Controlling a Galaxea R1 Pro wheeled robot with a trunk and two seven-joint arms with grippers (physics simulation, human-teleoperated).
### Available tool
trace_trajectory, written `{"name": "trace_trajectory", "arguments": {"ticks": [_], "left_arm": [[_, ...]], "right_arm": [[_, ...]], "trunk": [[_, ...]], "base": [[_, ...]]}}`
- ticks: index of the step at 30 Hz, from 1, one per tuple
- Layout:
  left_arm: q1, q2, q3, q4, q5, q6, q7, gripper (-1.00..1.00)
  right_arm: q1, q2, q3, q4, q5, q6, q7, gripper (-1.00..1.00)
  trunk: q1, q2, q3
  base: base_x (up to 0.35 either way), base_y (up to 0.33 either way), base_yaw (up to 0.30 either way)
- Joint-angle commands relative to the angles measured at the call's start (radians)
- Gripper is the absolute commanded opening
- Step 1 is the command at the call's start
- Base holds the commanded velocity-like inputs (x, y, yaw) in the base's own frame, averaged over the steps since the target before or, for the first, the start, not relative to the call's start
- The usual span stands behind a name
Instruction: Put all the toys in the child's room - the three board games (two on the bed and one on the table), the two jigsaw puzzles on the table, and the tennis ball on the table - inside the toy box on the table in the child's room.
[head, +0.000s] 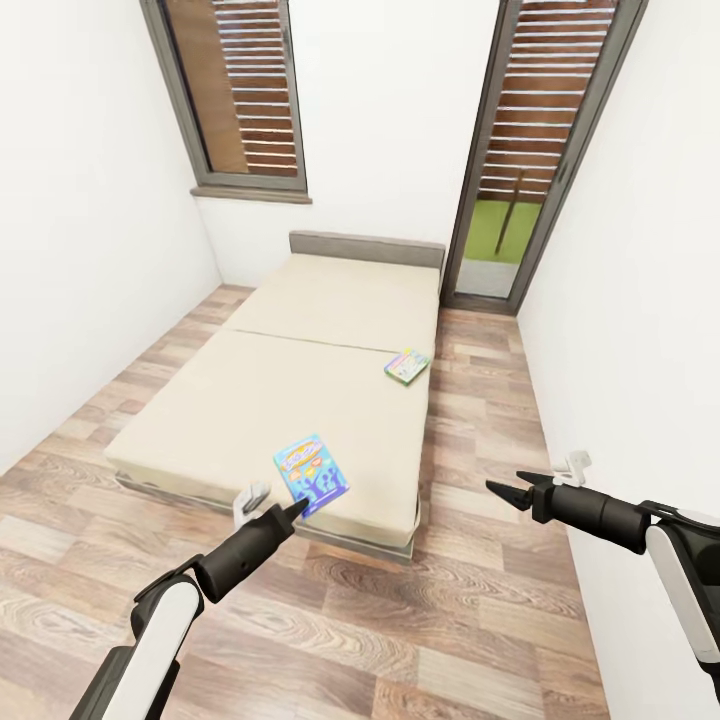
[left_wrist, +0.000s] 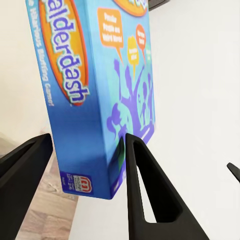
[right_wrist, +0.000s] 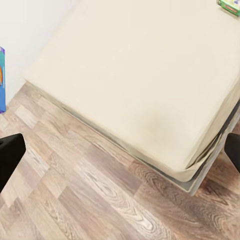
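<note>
A mostly blue board game (head: 311, 473) printed "Balderdash" is held up over the near edge of the bed (head: 300, 380), and my left gripper (head: 292, 508) is shut on its lower corner. In the left wrist view the box (left_wrist: 95, 95) stands between the two black fingers (left_wrist: 145, 185). It also shows at the picture's edge in the right wrist view (right_wrist: 2, 80), above the floor. A second board game (head: 407, 366), green and white, lies flat near the bed's right edge (right_wrist: 229, 6). My right gripper (head: 505, 492) hangs open over the floor to the right of the bed, holding nothing.
The bed has a beige mattress, a grey frame and a grey headboard (head: 366, 246) against the far wall. White walls close in on both sides. A window (head: 240, 90) and a tall glass door (head: 530, 150) are at the back. Wood-plank floor (head: 400, 640) lies in front.
</note>
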Motion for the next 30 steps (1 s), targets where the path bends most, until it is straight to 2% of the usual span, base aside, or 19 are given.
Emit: {"name": "trace_trajectory", "arguments": {"ticks": [1,30], "left_arm": [[-0.001,0.0,0.0,0.0,0.002,0.003,0.0,-1.0],[-0.001,0.0,0.0,0.0,-0.001,0.003,0.0,-1.0]], "right_arm": [[-0.001,0.0,-0.001,0.0,-0.002,0.006,0.002,1.0],[-0.001,0.0,-0.001,0.0,-0.002,0.006,0.002,1.0]], "trunk": [[0.001,-0.002,0.0],[0.001,-0.002,0.048]], "base": [[0.0,0.0,0.0],[0.0,0.0,0.0]]}}
